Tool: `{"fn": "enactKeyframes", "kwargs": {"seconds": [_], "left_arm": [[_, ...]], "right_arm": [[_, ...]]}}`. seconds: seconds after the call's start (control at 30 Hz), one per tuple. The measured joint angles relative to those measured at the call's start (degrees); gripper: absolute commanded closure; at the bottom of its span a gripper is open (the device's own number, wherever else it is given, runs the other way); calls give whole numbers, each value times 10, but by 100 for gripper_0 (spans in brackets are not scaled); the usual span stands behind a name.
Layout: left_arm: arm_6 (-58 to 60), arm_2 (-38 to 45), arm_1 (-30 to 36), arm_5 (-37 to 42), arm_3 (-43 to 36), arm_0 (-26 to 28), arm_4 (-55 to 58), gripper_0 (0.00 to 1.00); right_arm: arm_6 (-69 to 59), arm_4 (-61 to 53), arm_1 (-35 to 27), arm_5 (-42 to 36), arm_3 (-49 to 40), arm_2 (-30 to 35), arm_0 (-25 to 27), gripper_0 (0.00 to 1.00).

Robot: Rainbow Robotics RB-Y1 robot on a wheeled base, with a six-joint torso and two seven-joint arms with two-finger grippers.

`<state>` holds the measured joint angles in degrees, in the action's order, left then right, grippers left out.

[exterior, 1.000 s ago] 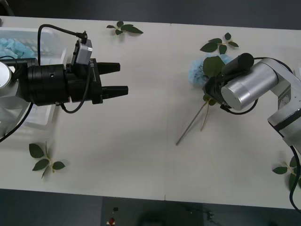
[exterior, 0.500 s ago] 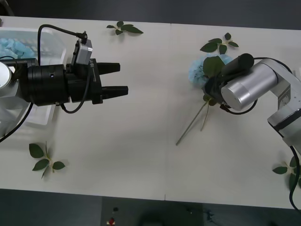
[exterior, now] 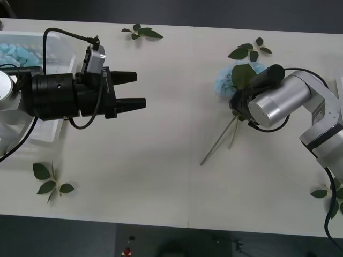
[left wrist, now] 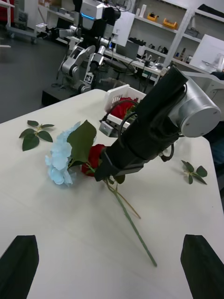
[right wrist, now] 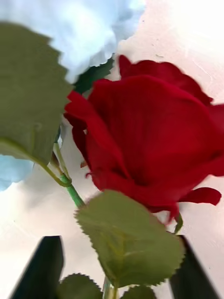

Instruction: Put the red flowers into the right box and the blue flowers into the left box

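Note:
A red flower (right wrist: 154,140) lies on the white table against a pale blue flower (right wrist: 70,32). My right gripper (right wrist: 115,238) is open just over the rose, its black fingers (right wrist: 42,266) on either side of the green stem and leaf (right wrist: 130,243). In the front view the right gripper (exterior: 236,106) sits at the blue flower (exterior: 222,80), with thin stems (exterior: 217,142) trailing toward me. My left gripper (exterior: 131,90) hovers open at mid-left with nothing in it. The left box (exterior: 56,45) holds more blue flowers (exterior: 16,53). The right box (left wrist: 116,93), white, holds red flowers (left wrist: 123,106).
Loose leaf sprigs lie at the far edge (exterior: 142,32), beside the blue flower (exterior: 250,51), at the front left (exterior: 51,179) and at the front right (exterior: 329,193). The table's middle (exterior: 171,160) is bare.
The right arm has shifted slightly left and down over the flowers. The left arm has not moved.

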<state>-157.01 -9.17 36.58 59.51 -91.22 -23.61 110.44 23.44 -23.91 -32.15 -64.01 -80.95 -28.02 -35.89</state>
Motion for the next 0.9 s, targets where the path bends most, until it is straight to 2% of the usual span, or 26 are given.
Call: {"fn": "enactKeyframes", "kwargs": {"seconds": [0.53,0.57,0.6,0.67,0.7,0.9], "left_arm": [[0,0,0,0,0,0,-9,11],[0,0,0,0,0,0,-9,11],[0,0,0,0,0,0,-9,11],[0,0,0,0,0,0,-9,11],[0,0,0,0,0,0,-9,11],[0,0,0,0,0,0,-9,11]], "right_arm": [[9,8,0,29,21,-16,0,57],[9,10,0,34,25,-19,0,62],[9,11,0,35,27,-21,0,76],[9,11,0,34,30,-25,0,90],[9,11,0,34,30,-26,0,93],[9,11,0,35,30,-26,0,94]]}}
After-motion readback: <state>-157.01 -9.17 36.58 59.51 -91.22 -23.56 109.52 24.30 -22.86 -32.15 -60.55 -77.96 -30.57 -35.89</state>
